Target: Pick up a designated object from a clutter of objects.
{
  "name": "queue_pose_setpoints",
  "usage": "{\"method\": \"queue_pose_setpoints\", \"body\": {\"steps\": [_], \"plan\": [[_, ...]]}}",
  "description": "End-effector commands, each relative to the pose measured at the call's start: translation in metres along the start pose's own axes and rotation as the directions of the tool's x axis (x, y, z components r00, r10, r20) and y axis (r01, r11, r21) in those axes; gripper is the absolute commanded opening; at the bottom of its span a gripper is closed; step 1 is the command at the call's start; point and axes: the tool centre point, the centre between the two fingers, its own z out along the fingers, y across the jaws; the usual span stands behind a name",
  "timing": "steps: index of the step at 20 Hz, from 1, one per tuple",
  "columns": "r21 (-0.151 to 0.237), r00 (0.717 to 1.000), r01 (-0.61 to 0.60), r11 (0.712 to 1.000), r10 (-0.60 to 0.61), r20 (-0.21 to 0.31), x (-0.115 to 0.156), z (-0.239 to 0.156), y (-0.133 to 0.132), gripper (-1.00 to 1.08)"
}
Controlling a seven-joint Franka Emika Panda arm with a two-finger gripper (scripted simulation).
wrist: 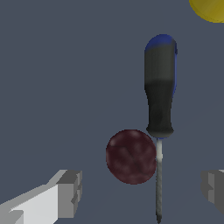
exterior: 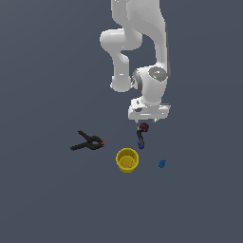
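The dark red bumpy ball (exterior: pixel 144 127) lies on the grey floor right under my gripper (exterior: pixel 145 121). In the wrist view the ball (wrist: pixel 131 156) sits between my two grey fingertips (wrist: pixel 70 192), a little ahead of them, and neither fingertip touches it. The gripper (wrist: pixel 141 191) is open and empty. The slim black-and-blue tool (wrist: pixel 160 100) lies right beside the ball, its metal shaft touching or nearly touching the ball's side. In the exterior view the tool (exterior: pixel 140 140) points from the ball toward the yellow cup (exterior: pixel 127 159).
A black spring clamp with an orange tip (exterior: pixel 88 143) lies to the exterior view's left of the cup. A tiny blue block (exterior: pixel 162 163) lies to the cup's right. The cup's rim (wrist: pixel 210 11) shows at the wrist view's edge.
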Motion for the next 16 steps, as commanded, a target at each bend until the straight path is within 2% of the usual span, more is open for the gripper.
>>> {"method": "queue_pose_setpoints", "body": {"steps": [1, 16], "plan": [[0.000, 1.000, 0.000, 1.000, 0.000, 0.000, 0.000, 0.001, 0.000, 1.00], [0.001, 1.000, 0.000, 1.000, 0.000, 0.000, -0.002, 0.048, 0.000, 1.00]]}}
